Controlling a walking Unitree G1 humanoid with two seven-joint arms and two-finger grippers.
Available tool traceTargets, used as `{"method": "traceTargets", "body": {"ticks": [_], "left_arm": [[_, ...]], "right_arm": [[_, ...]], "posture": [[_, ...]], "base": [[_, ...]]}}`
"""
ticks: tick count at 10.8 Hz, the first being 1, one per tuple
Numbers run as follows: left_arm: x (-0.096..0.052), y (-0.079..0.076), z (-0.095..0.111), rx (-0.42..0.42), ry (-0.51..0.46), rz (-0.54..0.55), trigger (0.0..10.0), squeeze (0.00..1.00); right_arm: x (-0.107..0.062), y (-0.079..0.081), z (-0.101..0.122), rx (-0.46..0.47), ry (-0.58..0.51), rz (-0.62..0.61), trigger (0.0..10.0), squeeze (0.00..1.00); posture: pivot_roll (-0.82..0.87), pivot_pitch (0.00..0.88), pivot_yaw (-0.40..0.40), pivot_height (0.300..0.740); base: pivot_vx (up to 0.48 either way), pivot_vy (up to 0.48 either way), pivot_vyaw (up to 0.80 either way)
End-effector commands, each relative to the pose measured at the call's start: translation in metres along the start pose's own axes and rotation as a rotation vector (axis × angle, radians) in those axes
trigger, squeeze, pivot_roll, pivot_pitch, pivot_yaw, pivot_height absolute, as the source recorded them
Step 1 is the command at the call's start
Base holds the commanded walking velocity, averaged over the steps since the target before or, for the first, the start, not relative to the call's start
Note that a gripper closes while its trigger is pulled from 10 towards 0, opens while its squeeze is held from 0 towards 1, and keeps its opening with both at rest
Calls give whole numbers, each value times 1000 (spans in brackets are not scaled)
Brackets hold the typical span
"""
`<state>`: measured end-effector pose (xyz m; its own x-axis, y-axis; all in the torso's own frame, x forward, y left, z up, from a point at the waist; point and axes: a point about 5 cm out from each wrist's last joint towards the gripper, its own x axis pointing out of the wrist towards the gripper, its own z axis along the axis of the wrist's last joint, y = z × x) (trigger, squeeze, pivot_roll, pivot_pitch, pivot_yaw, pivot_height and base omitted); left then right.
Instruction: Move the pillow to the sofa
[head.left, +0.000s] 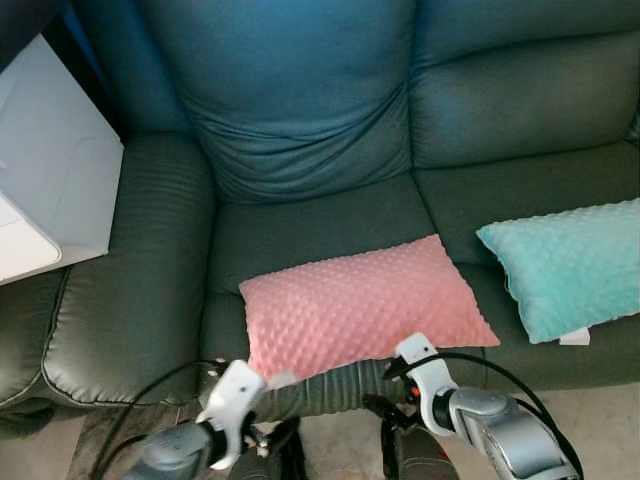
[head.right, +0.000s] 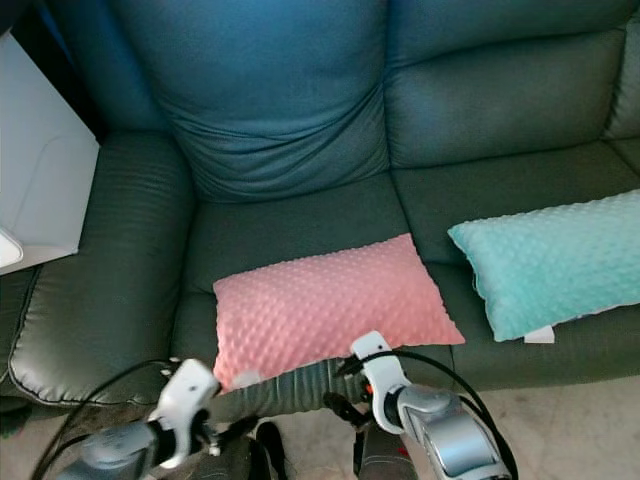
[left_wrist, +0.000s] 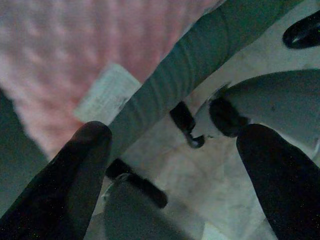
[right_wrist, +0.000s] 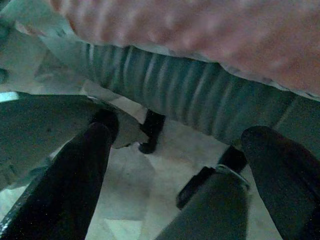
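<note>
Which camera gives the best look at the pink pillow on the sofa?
The left eye view: the whole pink pillow lies flat on the sofa seat, all edges visible. The right eye view shows much the same. The left wrist view catches a blurred corner with its white tag; the right wrist view, just its blurred underside edge.

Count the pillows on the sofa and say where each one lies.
2. The pink pillow lies on the left-end seat cushion, at its front edge. The teal pillow lies on the seat to the robot's right, partly cut off by the frame, so more could lie beyond.
</note>
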<state>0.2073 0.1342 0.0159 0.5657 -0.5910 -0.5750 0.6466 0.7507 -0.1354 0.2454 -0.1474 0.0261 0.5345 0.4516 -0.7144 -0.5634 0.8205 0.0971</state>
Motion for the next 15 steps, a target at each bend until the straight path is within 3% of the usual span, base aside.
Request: {"method": "traceTargets", "body": {"ticks": [1, 6, 7, 9, 12, 13, 14, 15], "left_arm": [[3, -4, -12, 1, 54, -23, 10000, 1000], [24, -11, -31, 19, 155, -92, 10000, 1000], [29, -13, -37, 23, 178, -100, 10000, 929], [38, -9, -38, 26, 183, -60, 10000, 0], [48, 6, -43, 5, 213, 105, 10000, 0], [52, 11, -38, 9, 192, 159, 10000, 0], [55, 12, -34, 12, 175, 172, 10000, 0], [59, 15, -29, 16, 152, 199, 10000, 0]], "right_arm": [[2, 4, -15, 0, 41, 6, 10000, 1000], [0, -8, -35, 7, 88, -57, 10000, 1000], [0, -11, -35, 6, 85, -72, 10000, 1000], [2, -14, -34, 3, 74, -99, 10000, 1000], [5, -21, -35, -2, 43, -157, 10000, 941], [7, -27, -32, 6, -2, -200, 10000, 643], [7, -30, -32, 9, -15, -212, 10000, 851], [7, -38, -30, -2, -42, -257, 10000, 808]], "posture": [[-224, 278, 123, 740], [-241, 300, 121, 740], [-243, 301, 119, 740], [-251, 300, 119, 740], [-259, 302, 124, 740], [-256, 303, 127, 740], [-253, 305, 129, 740], [-250, 305, 129, 740]], "base": [[0, 0, 0], [0, 0, 0], [0, 0, 0], [0, 0, 0], [0, 0, 0], [0, 0, 0], [0, 0, 0], [0, 0, 0]]}}
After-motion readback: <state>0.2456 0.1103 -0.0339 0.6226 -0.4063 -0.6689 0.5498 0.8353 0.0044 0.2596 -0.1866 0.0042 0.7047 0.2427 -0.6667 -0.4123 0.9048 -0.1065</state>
